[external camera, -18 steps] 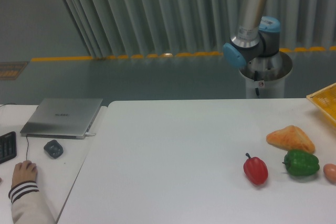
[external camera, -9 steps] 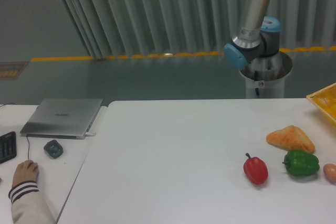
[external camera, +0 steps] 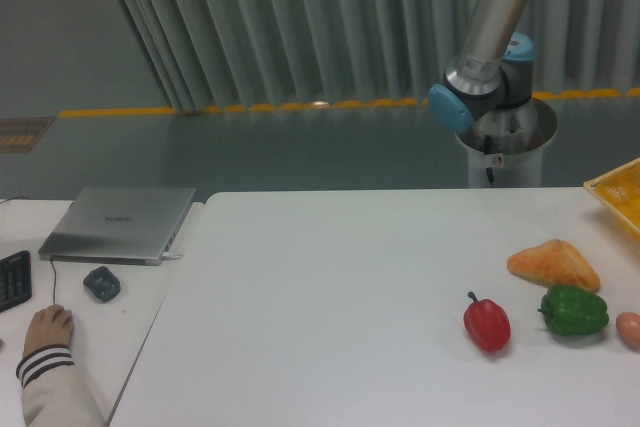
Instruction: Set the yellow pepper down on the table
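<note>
The table (external camera: 330, 307) is big, white and flat, with a smooth, dull top. It fills the lower part of the view and runs off the right and bottom edges. No yellow pepper can be seen here.

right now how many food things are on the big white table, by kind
peppers: 2, one red and one green
bread: 1
egg-like thing cut off at the right edge: 1
total: 4
no yellow pepper shows
</note>
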### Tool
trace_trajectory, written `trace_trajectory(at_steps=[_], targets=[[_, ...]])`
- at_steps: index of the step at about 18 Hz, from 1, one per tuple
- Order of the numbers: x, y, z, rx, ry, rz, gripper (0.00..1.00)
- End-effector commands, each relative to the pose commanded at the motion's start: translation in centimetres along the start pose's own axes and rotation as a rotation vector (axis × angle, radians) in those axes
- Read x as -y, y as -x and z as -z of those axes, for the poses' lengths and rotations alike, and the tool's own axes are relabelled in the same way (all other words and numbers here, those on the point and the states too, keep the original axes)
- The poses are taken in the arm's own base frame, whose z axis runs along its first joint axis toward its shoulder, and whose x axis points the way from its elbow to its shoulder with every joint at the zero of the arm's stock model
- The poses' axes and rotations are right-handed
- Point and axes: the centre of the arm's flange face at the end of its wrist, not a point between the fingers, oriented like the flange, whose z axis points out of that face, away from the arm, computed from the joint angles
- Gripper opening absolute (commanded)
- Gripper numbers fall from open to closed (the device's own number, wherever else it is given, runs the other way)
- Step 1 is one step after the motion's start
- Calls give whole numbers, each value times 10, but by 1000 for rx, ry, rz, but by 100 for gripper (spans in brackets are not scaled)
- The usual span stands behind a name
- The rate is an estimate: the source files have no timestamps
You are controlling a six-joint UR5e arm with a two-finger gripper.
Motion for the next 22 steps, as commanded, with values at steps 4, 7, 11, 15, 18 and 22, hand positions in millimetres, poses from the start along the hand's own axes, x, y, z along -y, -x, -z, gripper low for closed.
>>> trace_trajectory(at_steps=[4,7,11,15,18,22], targets=[[-6,1,-9,3,2,7,100],[-7,0,-12,-3,3,16,100],[-9,0,-28,-28,-6,27,100],[-11,3,-39,-25,-5,32,100],[-12,6,-48,-18,-3,31,100],[-13,6,-61,-22,-4,31,100]])
